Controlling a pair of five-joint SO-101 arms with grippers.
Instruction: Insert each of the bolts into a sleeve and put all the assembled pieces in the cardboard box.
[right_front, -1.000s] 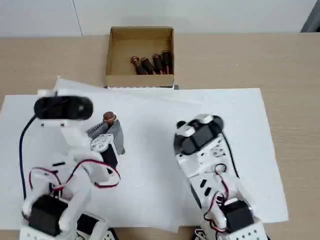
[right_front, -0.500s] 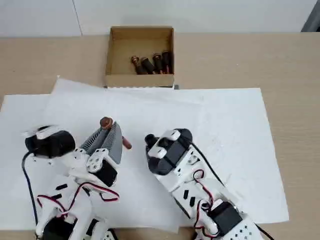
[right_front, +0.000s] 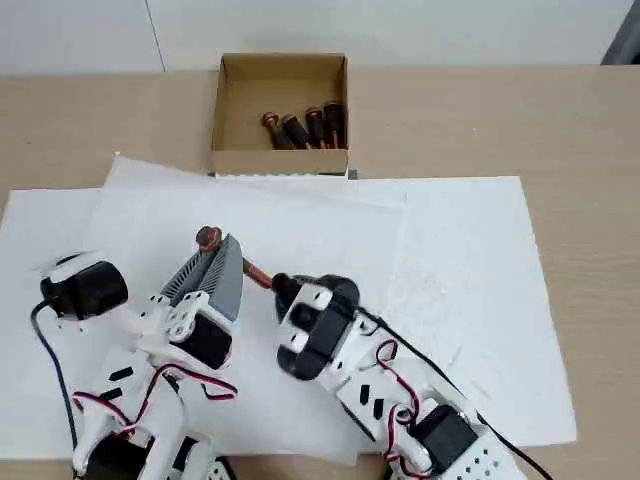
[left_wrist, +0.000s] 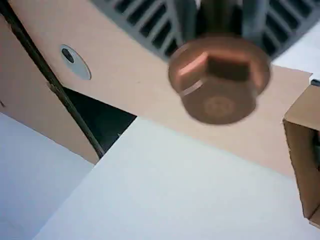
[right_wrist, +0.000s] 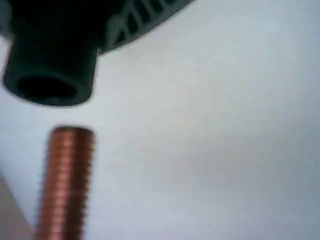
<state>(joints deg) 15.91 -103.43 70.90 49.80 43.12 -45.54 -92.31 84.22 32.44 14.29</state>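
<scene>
A copper bolt lies crosswise in my left gripper, which is shut on its shank; the hex head sticks out one side and the threaded end the other. My right gripper is shut on a black sleeve. The sleeve's open mouth faces the bolt's threaded tip, a small gap apart and roughly in line. The cardboard box stands at the table's far side, with several assembled pieces lying in it.
White paper sheets cover the wooden table under both arms. One corner of the box appears beyond the bolt head. The paper between the arms and the box is free of objects.
The right arm has swung left across the paper, bringing the sleeve up to the bolt's threaded end. The left arm has lowered and tilted, with the bolt still in its gripper.
</scene>
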